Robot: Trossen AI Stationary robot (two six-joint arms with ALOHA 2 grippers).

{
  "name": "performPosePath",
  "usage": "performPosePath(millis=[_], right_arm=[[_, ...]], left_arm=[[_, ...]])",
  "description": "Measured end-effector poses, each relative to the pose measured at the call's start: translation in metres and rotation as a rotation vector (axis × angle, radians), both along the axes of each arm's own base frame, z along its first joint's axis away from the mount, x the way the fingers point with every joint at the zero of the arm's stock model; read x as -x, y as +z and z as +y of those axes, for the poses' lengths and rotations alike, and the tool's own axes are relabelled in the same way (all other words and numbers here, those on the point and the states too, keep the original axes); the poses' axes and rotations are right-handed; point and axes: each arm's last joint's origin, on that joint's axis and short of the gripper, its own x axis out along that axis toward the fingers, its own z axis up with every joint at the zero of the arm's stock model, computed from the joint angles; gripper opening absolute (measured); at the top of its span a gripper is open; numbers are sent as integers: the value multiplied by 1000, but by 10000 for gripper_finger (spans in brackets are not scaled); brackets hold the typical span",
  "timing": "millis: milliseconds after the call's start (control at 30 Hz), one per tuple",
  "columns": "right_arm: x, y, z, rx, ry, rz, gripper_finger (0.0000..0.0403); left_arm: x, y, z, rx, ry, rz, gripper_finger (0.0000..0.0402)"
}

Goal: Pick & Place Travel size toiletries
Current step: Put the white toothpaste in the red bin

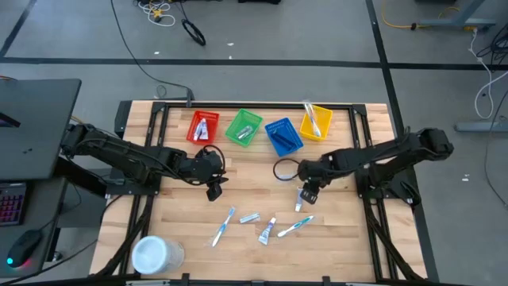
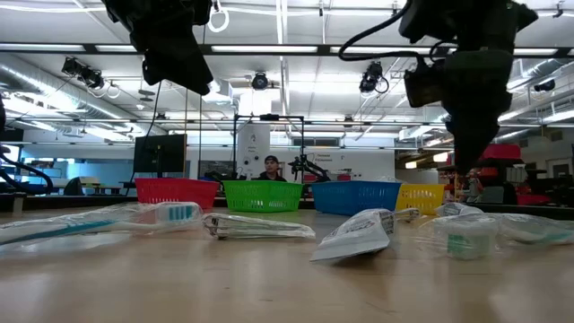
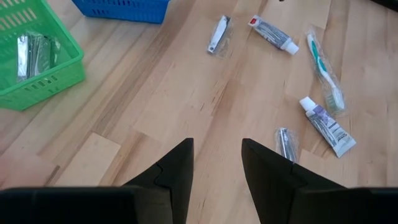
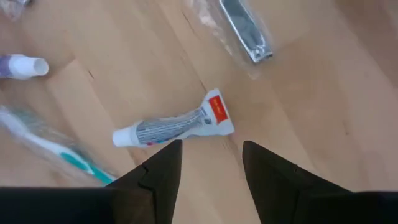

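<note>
1. Wooden butcher-block table [image 1: 190, 238], pale planks with a dark metal frame round it, stands on a grey floor crossed by dark lines and loose cables.
2. Far edge of the table holds a row of four baskets: a red basket [image 1: 203, 127], a green basket [image 1: 244, 128], a blue basket [image 1: 283, 136] and a yellow basket [image 1: 316, 122]. The red, green and yellow ones each hold small items.
3. Near the left front corner stands a white round tub [image 1: 153, 254].
4. Loose travel size toiletries lie near the table's front middle: a wrapped toothbrush [image 1: 223, 226] on the left, a small wrapped clipper [image 1: 250, 217], a small tube [image 1: 267, 230], and a second toothbrush [image 1: 295, 226] on the right.
5. Another little tube [image 4: 174, 127], white with a white cap and a red square at its tail, lies flat just ahead of the right gripper [image 4: 210, 160]. Its print is too small to read.
6. That right gripper hangs above this tube with its fingers spread apart, holding nothing.
7. Left gripper [image 3: 216, 160] hovers over bare wood left of centre, fingers also spread and empty.
8. Low view shows a large workshop with ceiling lights, a dark monitor [image 2: 160, 152], and a person [image 2: 270, 168] seated far behind the green basket.
9. No brand name or other writing is legible anywhere.
</note>
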Motion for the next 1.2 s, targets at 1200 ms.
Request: performPosePath(millis=[1200], right_arm=[[24,-70,-38,-276,-63,-248,179]], left_arm=[[0,0,0,-16,-15,4,143]])
